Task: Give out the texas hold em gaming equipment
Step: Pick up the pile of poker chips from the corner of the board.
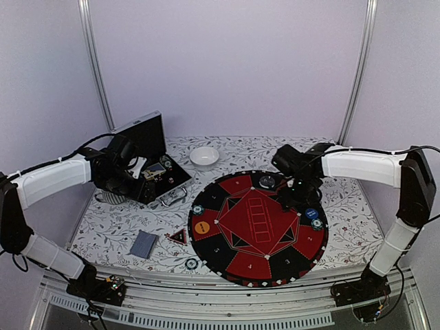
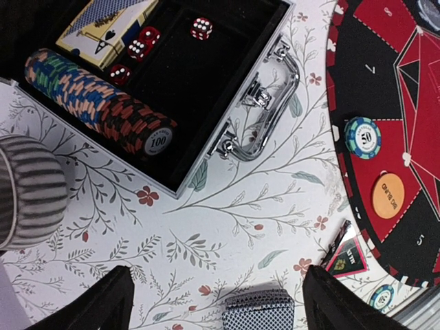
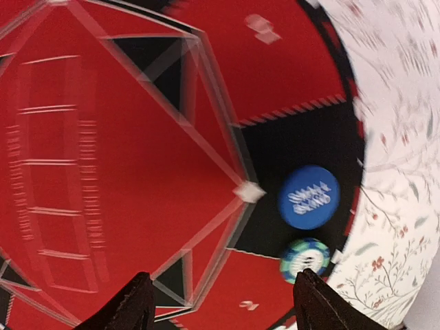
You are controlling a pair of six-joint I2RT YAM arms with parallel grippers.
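Left pincer (image 2: 218, 285), released and empty, hangs with the card deck (image 2: 258, 311) showing between its fingers down on the surface (image 2: 206, 234), the right pincer (image 3: 223, 292) likewise released, blue button (image 3: 309, 196) and chip (image 3: 304, 259) just ahead of one finger on the mat (image 3: 137, 172); dealing looks next, needing a square descent onto the deck.

A: Where is the top view set?
B: High at the near edge, facing down and forward over the whole table (image 1: 124, 227).
A: And the 2 wrist views?
B: Left looks down, close, on the silver case (image 2: 206, 89) and the mat (image 2: 357, 75) rim; its orange disc (image 2: 387, 196) shows from above too. Right is closest, blurred, over the mat; its blue disc (image 3: 309, 196) likewise.
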